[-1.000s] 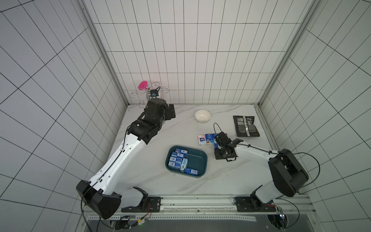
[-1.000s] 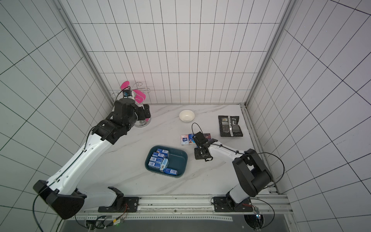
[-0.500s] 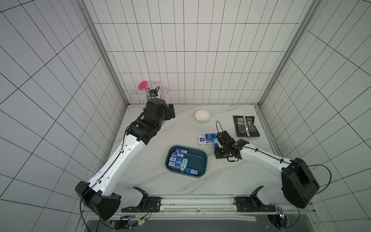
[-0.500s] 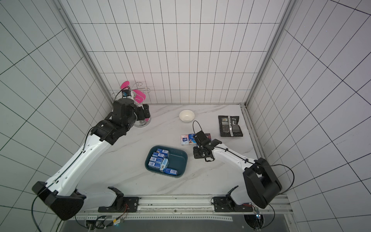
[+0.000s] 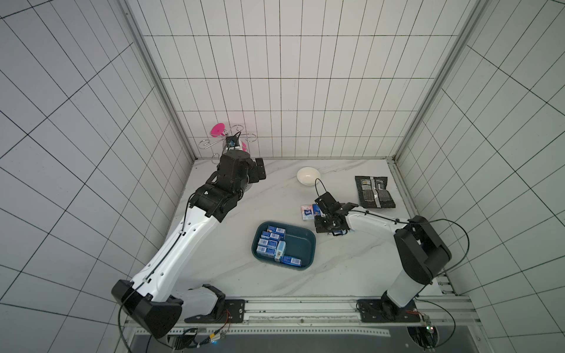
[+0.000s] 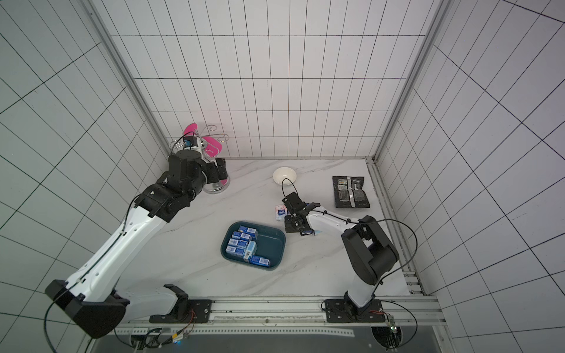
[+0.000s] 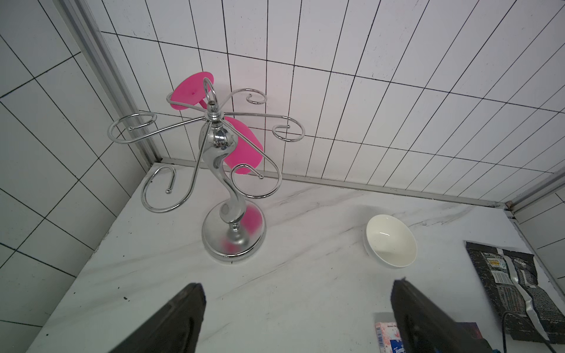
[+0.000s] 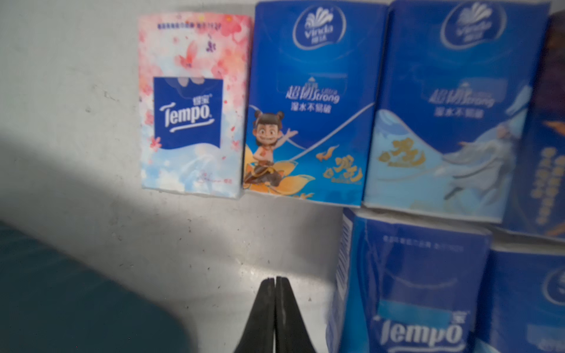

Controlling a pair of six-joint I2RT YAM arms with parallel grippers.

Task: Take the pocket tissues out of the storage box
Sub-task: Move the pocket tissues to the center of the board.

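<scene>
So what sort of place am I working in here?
Probably a lab test cell, not a home: white tiled walls box in a marble-look tabletop, and the left arm and right arm bolt to a metal rail along its front edge.

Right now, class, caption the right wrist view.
Shut right gripper over table, pocket tissues lined up beside it, storage box corner blurred.
</scene>
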